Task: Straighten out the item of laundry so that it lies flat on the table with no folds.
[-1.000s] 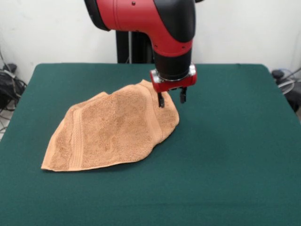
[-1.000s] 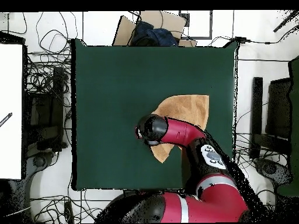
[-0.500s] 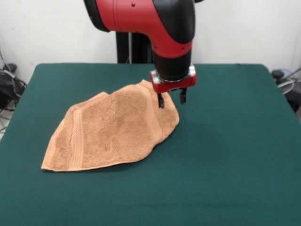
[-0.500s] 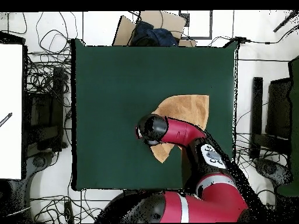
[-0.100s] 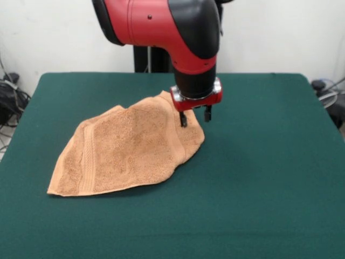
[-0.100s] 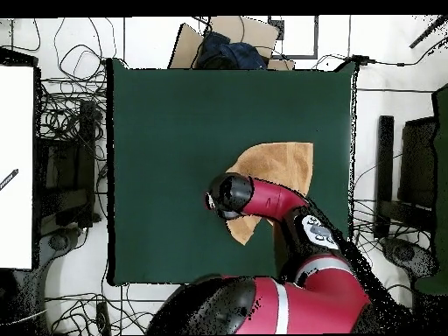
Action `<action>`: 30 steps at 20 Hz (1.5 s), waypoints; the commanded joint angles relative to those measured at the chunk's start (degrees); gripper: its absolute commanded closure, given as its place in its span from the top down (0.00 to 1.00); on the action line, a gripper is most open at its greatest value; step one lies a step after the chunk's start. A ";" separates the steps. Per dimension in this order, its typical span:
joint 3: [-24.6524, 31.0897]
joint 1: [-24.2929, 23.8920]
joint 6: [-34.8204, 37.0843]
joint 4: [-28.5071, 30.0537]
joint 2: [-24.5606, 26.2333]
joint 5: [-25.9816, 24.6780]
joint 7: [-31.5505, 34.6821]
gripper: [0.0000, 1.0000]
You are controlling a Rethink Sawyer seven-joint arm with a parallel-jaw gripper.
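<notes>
The item of laundry (image 5: 126, 148), an orange-tan towel, lies folded over on itself in a rough fan shape on the green table (image 5: 259, 178), with a woven band along its left edge. From overhead the item of laundry (image 6: 280, 164) shows right of the table's (image 6: 175, 131) centre, partly under the arm. My gripper (image 5: 194, 117) hangs open over the towel's right-hand folded edge, one finger over the cloth and the other just past its rim. Nothing is held. Overhead, the arm's wrist hides the gripper.
Cables and dark equipment (image 5: 8, 97) lie off the table's left side, and more cables (image 5: 329, 91) off its right. In the overhead view a cardboard box (image 6: 229, 39) sits beyond the table's top edge and a white surface (image 6: 16, 166) stands at the left.
The gripper has shifted slightly left and lower, closer to the towel's folded right edge. The towel has not moved.
</notes>
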 commanded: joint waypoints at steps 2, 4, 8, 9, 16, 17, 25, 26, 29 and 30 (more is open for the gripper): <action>4.51 -0.92 -6.12 -3.10 3.54 -2.53 4.39 1.00; 5.29 -1.40 -7.15 -3.27 3.81 -2.68 3.97 1.00; 6.23 -1.94 -9.31 -2.97 3.78 -3.13 3.59 1.00; 6.11 -1.72 -8.93 -3.51 3.93 -2.96 3.69 1.00; 5.78 -1.82 -8.58 -2.91 3.58 -2.95 3.90 1.00; 5.78 -1.81 -8.63 -2.81 3.49 -2.95 3.95 1.00; 4.70 -1.18 -8.59 -2.62 3.12 -3.07 4.82 0.00; 4.55 -1.07 -8.48 -2.60 3.06 -3.05 5.01 0.00; 4.48 -1.17 -9.02 -2.21 2.83 -3.17 5.17 0.00; 4.42 -1.10 -9.12 -2.24 2.81 -3.16 5.27 0.00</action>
